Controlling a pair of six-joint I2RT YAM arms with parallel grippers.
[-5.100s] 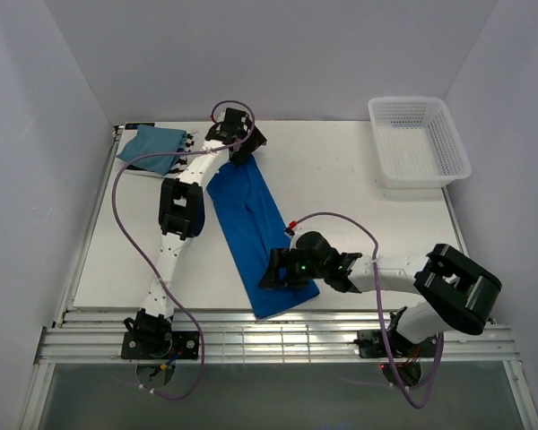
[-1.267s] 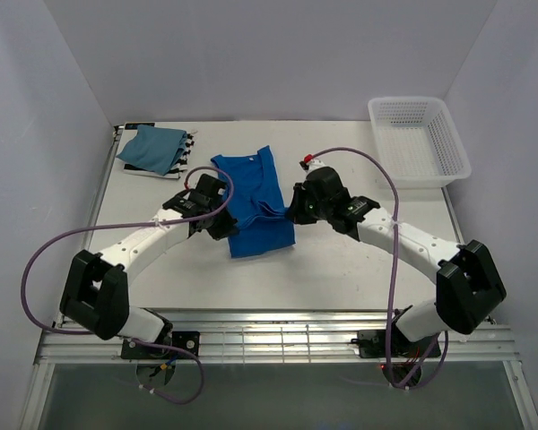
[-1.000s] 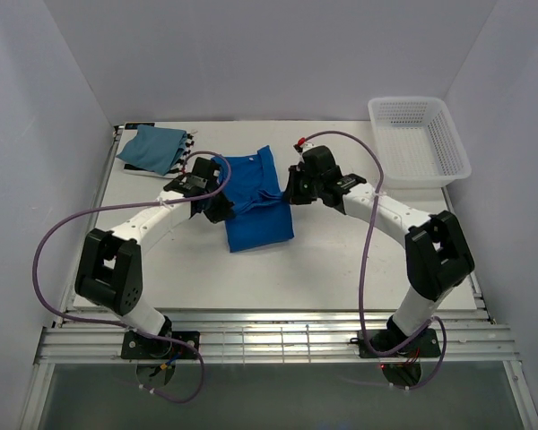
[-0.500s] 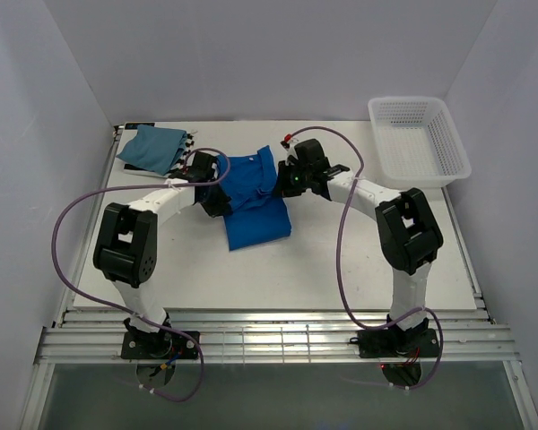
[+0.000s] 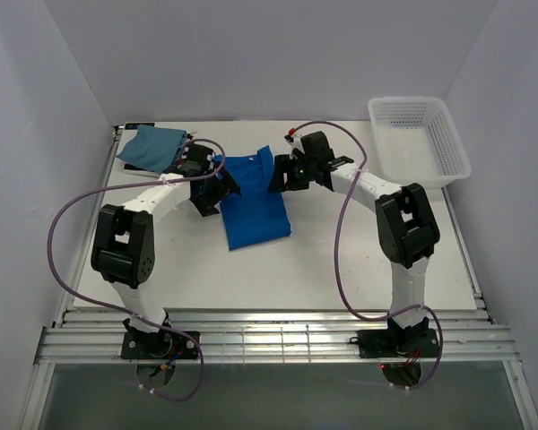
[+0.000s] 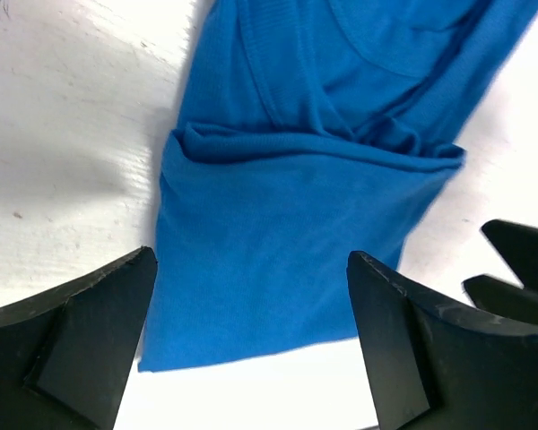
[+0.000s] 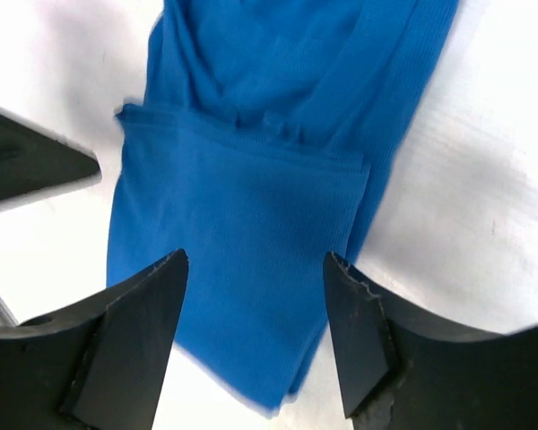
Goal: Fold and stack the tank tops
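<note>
Nearest to us, the bare white worktop (image 5: 341, 260) runs out ahead of the two arm bases. Further in, just left of centre, we come to the royal blue tank top (image 5: 254, 208). It lies flat and slightly askew, with its near half doubled over into a neat panel. The wrist cameras show that folded layer ending in a bunched, ribbed edge (image 6: 314, 148) that crosses the garment from side to side. Beyond that edge a single layer of cloth carries on.

The left arm comes in from the left, and the left pincer (image 5: 222, 190) sits at that side of the fold. It is released. In its own view the left pincer (image 6: 251, 260) has its jaws spread wide, with blue cloth (image 6: 278, 251) filling the gap and nothing gripped.

Across the garment, the right pincer (image 5: 276, 179) mirrors it at the right side of the fold. It too is let go. From its wrist, the right pincer (image 7: 255, 260) stands apart with only the tank top (image 7: 242, 224) below it. Neither one touches the cloth.

At the far left corner, the teal tank top (image 5: 152, 147) lies folded. A striped top (image 5: 136, 171) peeks out from under its near edge. At the far right, well apart from the rest, sits the white lattice basket (image 5: 448, 166).
</note>
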